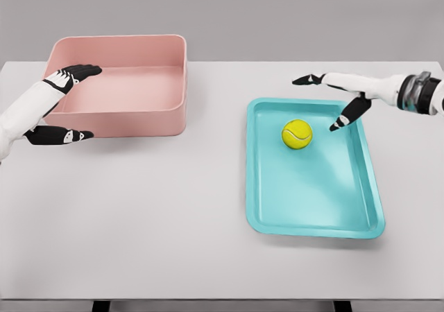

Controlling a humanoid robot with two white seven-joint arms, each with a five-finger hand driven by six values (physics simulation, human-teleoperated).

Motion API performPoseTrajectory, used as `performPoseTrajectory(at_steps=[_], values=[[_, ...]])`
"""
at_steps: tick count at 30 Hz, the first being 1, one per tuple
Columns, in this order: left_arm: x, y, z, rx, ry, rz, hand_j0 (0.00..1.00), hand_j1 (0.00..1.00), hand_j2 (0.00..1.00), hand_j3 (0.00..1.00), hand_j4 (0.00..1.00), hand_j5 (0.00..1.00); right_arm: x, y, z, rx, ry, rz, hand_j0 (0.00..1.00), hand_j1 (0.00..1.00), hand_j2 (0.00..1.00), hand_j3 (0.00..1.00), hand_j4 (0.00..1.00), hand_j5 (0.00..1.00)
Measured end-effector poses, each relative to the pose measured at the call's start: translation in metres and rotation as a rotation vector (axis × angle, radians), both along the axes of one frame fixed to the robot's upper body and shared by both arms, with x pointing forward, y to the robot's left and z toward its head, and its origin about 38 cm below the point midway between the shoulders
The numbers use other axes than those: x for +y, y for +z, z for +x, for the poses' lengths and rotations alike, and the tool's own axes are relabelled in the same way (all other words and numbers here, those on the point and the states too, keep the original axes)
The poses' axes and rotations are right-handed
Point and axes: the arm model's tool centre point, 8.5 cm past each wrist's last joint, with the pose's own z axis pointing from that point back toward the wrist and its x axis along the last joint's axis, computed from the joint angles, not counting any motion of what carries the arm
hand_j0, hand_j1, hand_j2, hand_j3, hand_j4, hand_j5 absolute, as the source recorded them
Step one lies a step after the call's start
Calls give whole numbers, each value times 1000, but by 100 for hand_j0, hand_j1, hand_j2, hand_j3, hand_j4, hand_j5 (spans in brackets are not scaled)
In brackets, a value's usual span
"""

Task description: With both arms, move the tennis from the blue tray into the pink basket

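While right hand (347, 98) hovers over tray's (312, 218) far right corner, fingers spread, thumb (345, 117) pointing down, nothing held. Ball (297, 134) just below-left of that thumb, apart from it, lying in tray's far half. Left hand (61, 104) spread wide at basket's (149, 83) left end: fingers (82, 71) over left rim, thumb (59, 136) outside near front wall; whether touching, cannot tell. Basket well left of tray, both on table (173, 215).

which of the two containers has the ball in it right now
The blue tray, the shallow one on the right, holds the tennis ball. The pink basket, the deeper one at left, has nothing visible inside.
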Motion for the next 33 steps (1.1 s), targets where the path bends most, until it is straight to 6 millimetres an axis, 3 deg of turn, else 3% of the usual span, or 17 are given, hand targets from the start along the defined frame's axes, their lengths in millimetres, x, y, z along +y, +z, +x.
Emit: performPoseTrajectory(at_steps=[6, 14, 33], values=[[0, 0, 0, 0, 0, 0, 100, 100, 100, 100, 100, 100, -1, -10, -9, 27, 27, -45, 100, 100, 100, 100, 100, 100], [0, -1, 0, 2, 0, 0, 100, 100, 100, 100, 100, 100, 6, -43, -4, 101, 15, -57, 100, 100, 100, 100, 100, 100], [1, -4, -2, 12, 2, 0, 100, 100, 100, 100, 100, 100, 31, -44, -7, 100, 71, -48, 100, 100, 100, 100, 100, 100]])
